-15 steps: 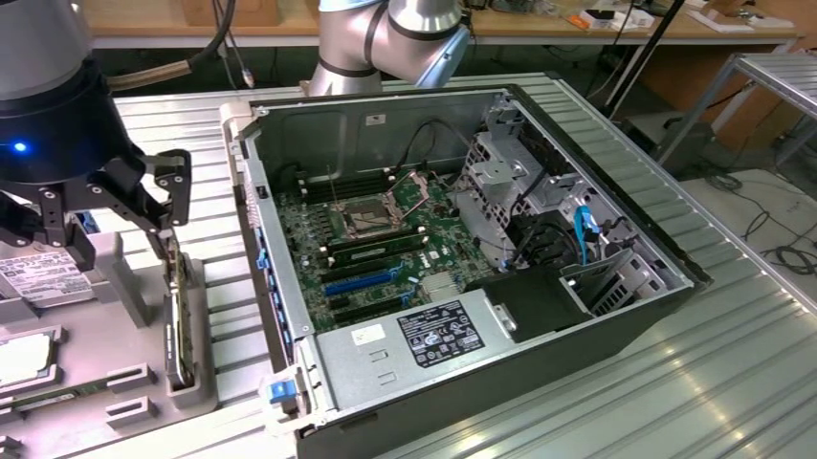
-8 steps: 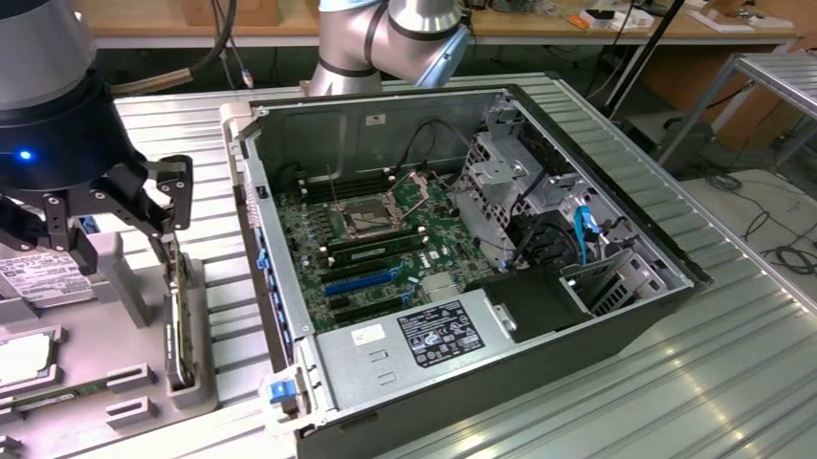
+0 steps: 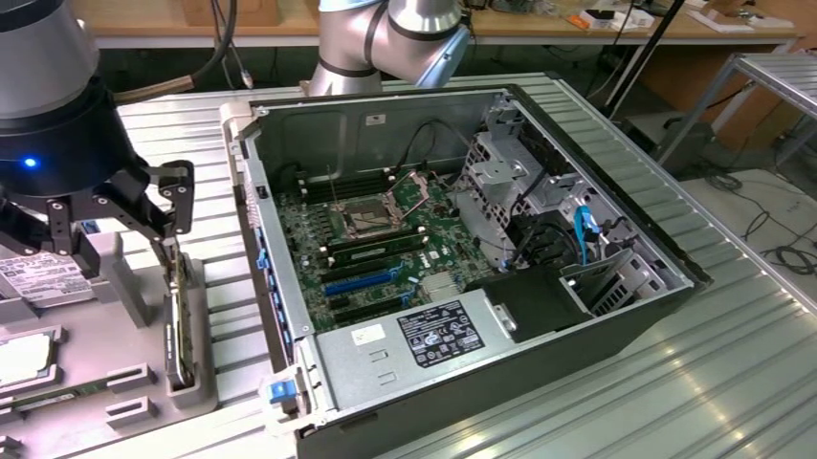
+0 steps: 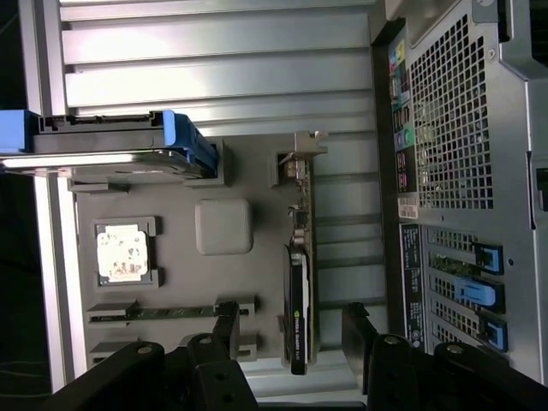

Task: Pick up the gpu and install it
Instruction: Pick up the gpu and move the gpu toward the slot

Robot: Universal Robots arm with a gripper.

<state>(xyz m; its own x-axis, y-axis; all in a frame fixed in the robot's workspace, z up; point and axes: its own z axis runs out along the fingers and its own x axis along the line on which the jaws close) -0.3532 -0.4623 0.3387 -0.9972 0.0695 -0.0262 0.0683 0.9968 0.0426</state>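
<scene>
Gripper [image 3: 125,234] hangs at the exterior view's left, above a grey tray [image 4: 257,274] on the ribbed metal table [image 3: 728,363], just beside the open computer case [image 3: 664,287]. Fingers [image 4: 227,324] are spread wide and hold nothing.

Graphics card [image 4: 298,300] stands on its long edge in a slot along the side of the tray nearest the case; it is not in the computer. In the wrist view one end of the card sits in the gap between the two fingers, with clear space to each. No contact that I can see. Its silver bracket [image 4: 304,167] is at the end away from the gripper.

Other items in the tray, each in its own recess and apart from the card:
- hard drive in a blue carrier [image 4: 111,145]
- square processor chip [image 4: 122,253], lying flat
- thin memory stick [image 4: 163,312], close to one finger

The case lies on its side with the panel off and the motherboard [image 3: 370,229] facing up. Blue slots [image 3: 364,282] sit on the near part of the board. The labelled power supply [image 3: 428,335] fills the near end. The vented back panel [image 4: 462,128] faces the tray, with blue latches [image 4: 479,291] along its card openings. The arm's base [image 3: 383,38] rises at the far side, behind the case.
</scene>
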